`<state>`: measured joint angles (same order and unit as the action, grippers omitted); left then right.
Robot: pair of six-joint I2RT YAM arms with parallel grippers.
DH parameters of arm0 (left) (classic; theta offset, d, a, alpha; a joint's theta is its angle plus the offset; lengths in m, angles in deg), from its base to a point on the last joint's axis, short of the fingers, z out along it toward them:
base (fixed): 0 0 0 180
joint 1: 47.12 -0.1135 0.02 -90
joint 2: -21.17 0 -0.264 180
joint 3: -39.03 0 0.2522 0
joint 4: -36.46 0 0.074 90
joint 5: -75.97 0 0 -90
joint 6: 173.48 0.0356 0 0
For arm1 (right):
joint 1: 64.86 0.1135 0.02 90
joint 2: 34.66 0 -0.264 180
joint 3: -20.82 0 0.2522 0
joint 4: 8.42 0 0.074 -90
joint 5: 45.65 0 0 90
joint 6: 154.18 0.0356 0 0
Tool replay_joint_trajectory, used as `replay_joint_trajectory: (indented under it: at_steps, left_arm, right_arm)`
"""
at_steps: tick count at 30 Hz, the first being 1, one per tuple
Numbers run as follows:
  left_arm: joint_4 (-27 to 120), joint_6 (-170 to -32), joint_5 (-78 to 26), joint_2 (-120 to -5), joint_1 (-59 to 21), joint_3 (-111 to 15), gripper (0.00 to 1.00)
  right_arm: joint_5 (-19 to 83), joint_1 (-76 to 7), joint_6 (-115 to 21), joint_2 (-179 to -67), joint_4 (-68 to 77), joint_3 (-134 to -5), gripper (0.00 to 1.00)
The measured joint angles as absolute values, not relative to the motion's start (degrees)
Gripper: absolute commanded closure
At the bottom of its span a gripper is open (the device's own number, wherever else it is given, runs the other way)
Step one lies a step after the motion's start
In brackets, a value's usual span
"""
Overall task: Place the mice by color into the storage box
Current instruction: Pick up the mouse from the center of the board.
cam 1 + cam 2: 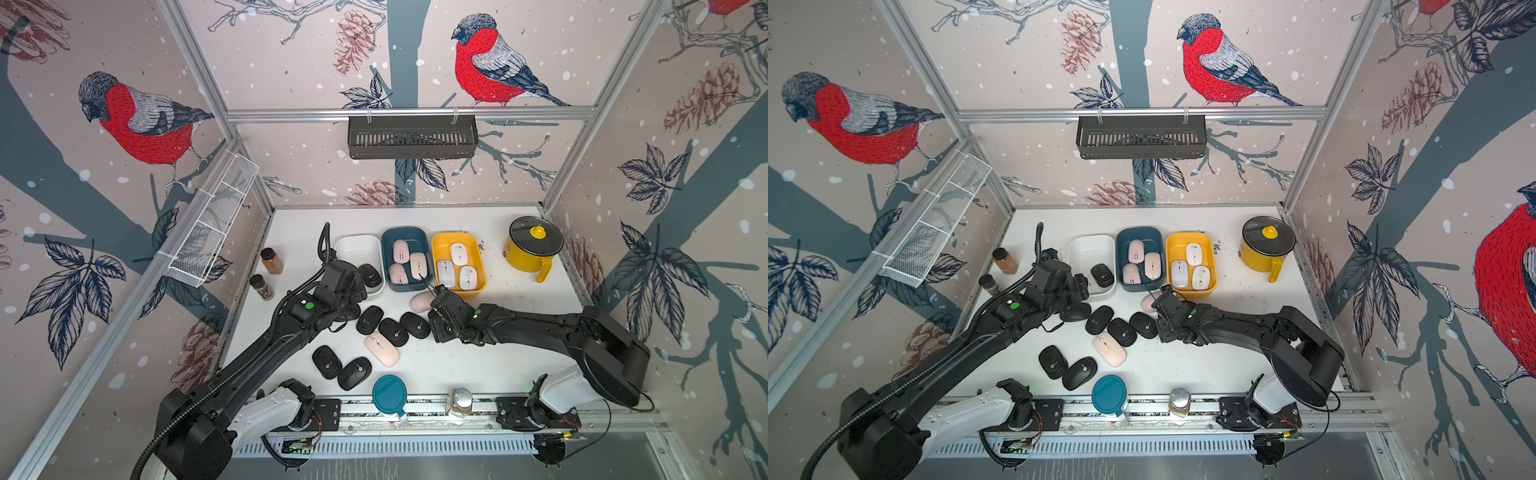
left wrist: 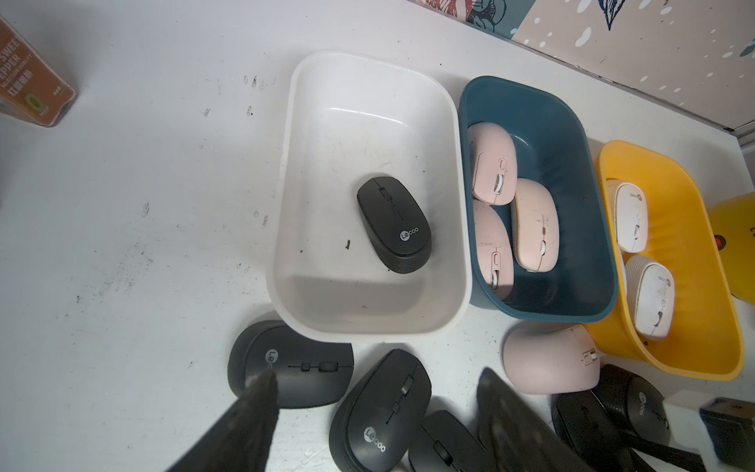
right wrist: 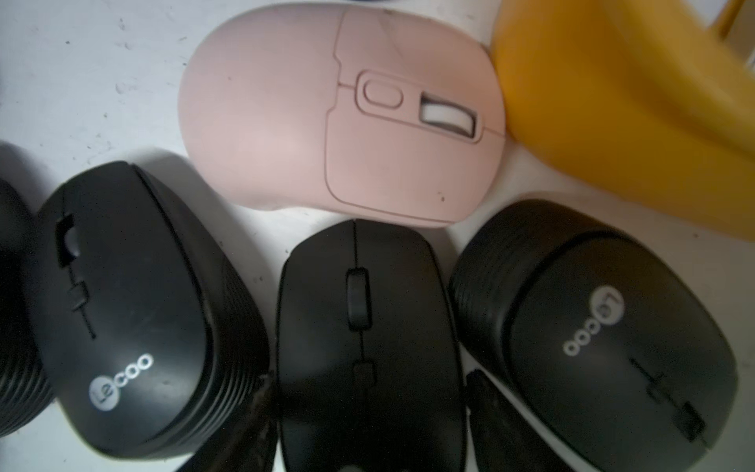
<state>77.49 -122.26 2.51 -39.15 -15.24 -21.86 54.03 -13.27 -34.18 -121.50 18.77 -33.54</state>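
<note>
Three storage boxes stand side by side. The white box (image 1: 357, 249) holds one black mouse (image 2: 394, 224), the blue box (image 1: 405, 235) three pink mice, and the yellow box (image 1: 440, 249) three white mice. Several black mice (image 1: 392, 331) and two pink mice (image 1: 382, 349) lie loose in front of them. My left gripper (image 2: 380, 398) hangs open over black mice near the white box, holding nothing. My right gripper (image 3: 374, 402) is open. Its fingers (image 3: 486, 400) stand close on either side of a black mouse (image 3: 363, 327) lying on the table next to a pink mouse (image 3: 343, 114).
A yellow pot (image 1: 536, 245) with a lid stands at the back right. Two spice jars (image 1: 272, 261) are at the left edge. A teal lidded cup (image 1: 389, 395) and a glass jar (image 1: 460, 401) sit on the front rail. A wire basket (image 1: 212, 224) hangs on the left wall.
</note>
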Motion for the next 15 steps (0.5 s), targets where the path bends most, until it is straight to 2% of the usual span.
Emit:
replay_joint_trajectory:
  at_steps: [5,15]
  left_arm:
    - [77.4,-122.5,2.5,-39.0,-15.2,-21.8,0.24]
    - [78.1,-122.4,3.8,-38.1,-15.2,-24.1,0.24]
  right_arm:
    - [54.7,-12.9,-34.2,-121.8,19.8,-34.5,0.37]
    - [56.3,-12.3,-32.8,-115.7,25.6,-39.1,0.37]
